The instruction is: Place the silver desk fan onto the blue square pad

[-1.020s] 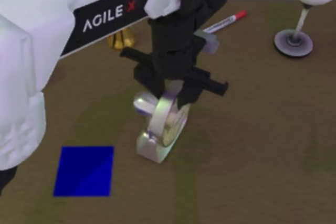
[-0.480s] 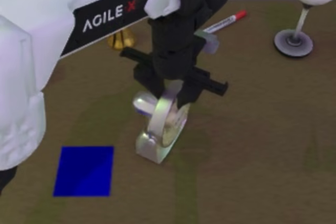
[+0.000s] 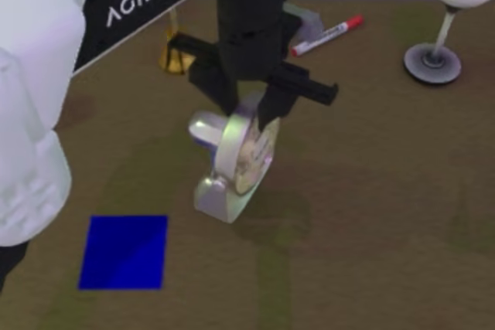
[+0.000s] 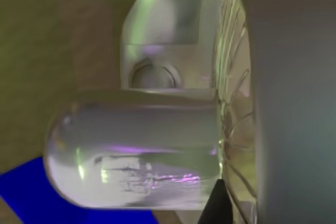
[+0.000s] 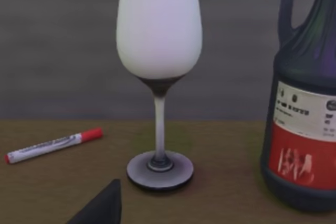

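Note:
The silver desk fan (image 3: 240, 156) hangs upright near the table's middle, its shadow lying apart from its wedge base. My left gripper (image 3: 249, 116) comes down from above and is shut on the fan's disc head at the upper rim. The left wrist view shows the fan's stubby rear cylinder (image 4: 136, 145) close up, one dark fingertip (image 4: 218, 203) against the disc, and a corner of the blue square pad (image 4: 37, 192) beyond. The blue square pad (image 3: 124, 251) lies flat at the front left, left of the fan and apart from it. My right gripper (image 5: 102, 208) is parked outside the top view.
A golden bell (image 3: 172, 56) stands behind the left arm. A red-capped marker (image 3: 326, 35) lies at the back. A white wine glass (image 3: 437, 59) stands at the back right, with a dark jug (image 5: 307, 108) beside it in the right wrist view.
My left gripper has risen with the fan in it; the fan looks larger and higher in the top view, and its base has left the table.

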You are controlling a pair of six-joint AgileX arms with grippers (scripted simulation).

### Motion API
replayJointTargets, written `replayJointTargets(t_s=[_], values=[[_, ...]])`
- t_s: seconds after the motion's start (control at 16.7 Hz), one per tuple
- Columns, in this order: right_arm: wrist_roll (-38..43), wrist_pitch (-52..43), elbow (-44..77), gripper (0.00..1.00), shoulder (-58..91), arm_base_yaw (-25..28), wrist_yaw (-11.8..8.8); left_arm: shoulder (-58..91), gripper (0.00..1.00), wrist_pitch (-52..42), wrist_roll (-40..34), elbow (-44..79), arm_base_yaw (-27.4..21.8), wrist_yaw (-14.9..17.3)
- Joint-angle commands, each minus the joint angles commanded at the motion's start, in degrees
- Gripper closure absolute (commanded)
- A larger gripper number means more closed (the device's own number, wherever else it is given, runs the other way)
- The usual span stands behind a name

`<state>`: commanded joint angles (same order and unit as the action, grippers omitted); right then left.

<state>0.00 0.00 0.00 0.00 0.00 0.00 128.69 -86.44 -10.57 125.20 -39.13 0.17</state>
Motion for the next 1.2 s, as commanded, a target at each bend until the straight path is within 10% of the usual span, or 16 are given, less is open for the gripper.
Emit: replayJointTargets(t_s=[0.6,1.2], values=[[0.0,0.0,0.0,0.00,0.0,0.0,0.0,-3.1,1.00,-0.4,6.1,-3.4,1.1,0.3],[0.0,0.0,0.0,0.00,0.0,0.0,0.0,-26.6,1.00,5.5,52.1,-30.7,10.4,2.3]])
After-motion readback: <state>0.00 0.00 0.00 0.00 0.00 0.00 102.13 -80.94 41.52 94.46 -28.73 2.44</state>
